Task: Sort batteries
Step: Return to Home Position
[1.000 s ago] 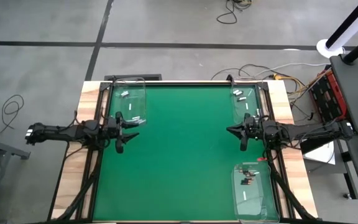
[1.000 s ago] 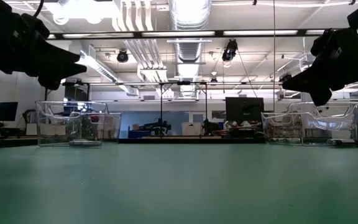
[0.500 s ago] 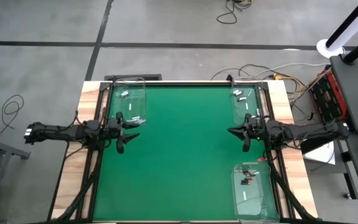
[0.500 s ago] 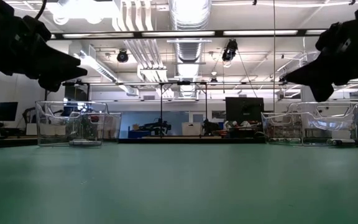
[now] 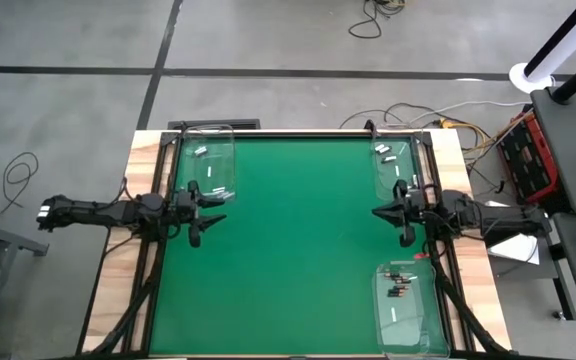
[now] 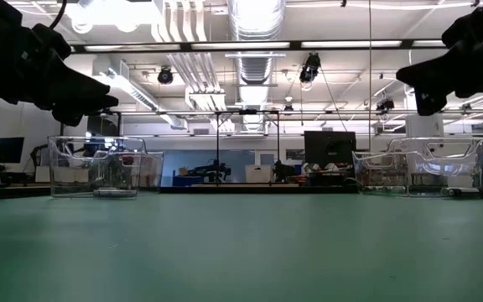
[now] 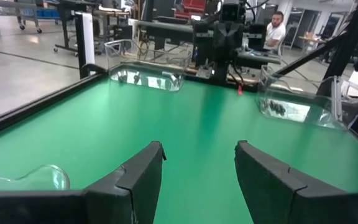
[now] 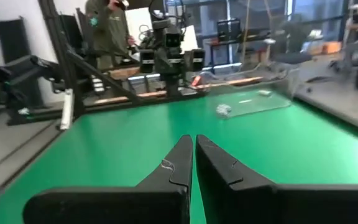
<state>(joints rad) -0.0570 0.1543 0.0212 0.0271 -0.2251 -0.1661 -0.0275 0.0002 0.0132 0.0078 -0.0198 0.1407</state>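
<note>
The left claw (image 5: 211, 207), gaping empty at nine o'clock, is hovering just beside the ten o'clock tray (image 5: 232, 150) of batteries (image 5: 200, 150), risking nudging it on any swing, while the right claw (image 5: 378, 212), closed on nothing, is drawing back and rising at three o'clock

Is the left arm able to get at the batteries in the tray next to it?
Probably yes: the left gripper hangs open right beside the clear tray, with nothing between it and the batteries.

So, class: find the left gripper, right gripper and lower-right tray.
left gripper (image 7: 199, 149), left wrist view, gap between fingertips
right gripper (image 8: 193, 140), right wrist view, between closed fingertips
lower-right tray (image 5: 420, 330), high view, bare floor
</note>
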